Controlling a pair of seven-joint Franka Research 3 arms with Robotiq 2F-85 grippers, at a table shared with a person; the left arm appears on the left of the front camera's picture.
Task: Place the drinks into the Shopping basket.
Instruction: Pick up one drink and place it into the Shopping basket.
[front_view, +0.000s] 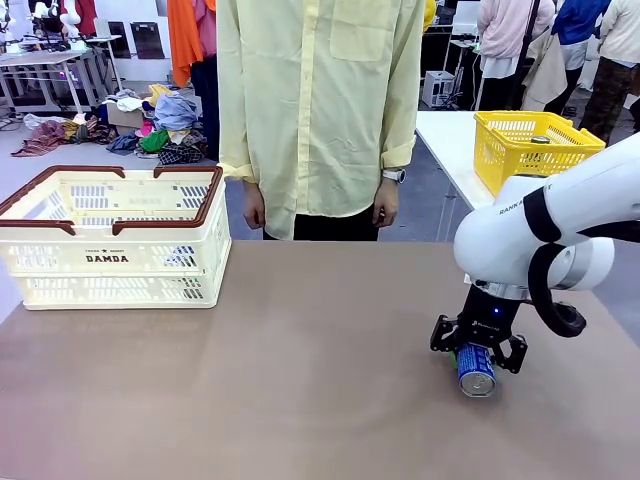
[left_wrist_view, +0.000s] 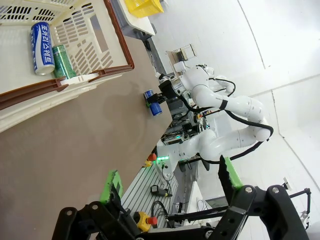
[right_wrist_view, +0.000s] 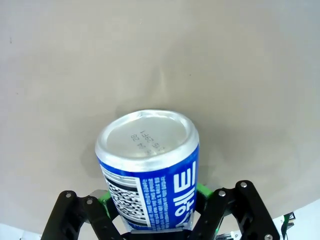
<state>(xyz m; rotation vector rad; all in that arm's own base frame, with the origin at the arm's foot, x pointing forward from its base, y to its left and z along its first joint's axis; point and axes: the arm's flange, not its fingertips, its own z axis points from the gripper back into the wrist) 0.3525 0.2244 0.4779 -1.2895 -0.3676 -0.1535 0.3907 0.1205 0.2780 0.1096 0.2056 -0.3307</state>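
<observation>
Blue can (front_view: 476, 372) pinched in right hand (front_view: 478, 352), long axis across the grip; Shopping basket (front_view: 60, 262) sits well left across the worktop (front_view: 300, 380). Left hand (left_wrist_view: 170, 170) spread, empty.

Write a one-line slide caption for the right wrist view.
The right hand grips a blue drink can, silver end toward the camera, brown table behind.

Two blue aluminium drink cans (right_wrist_view: 147, 170) (left_wrist_view: 42, 47), one green aluminium drink can (left_wrist_view: 63, 62), one cream slotted plastic crate (front_view: 120, 258), one yellow mesh basket (front_view: 520, 150).
</observation>
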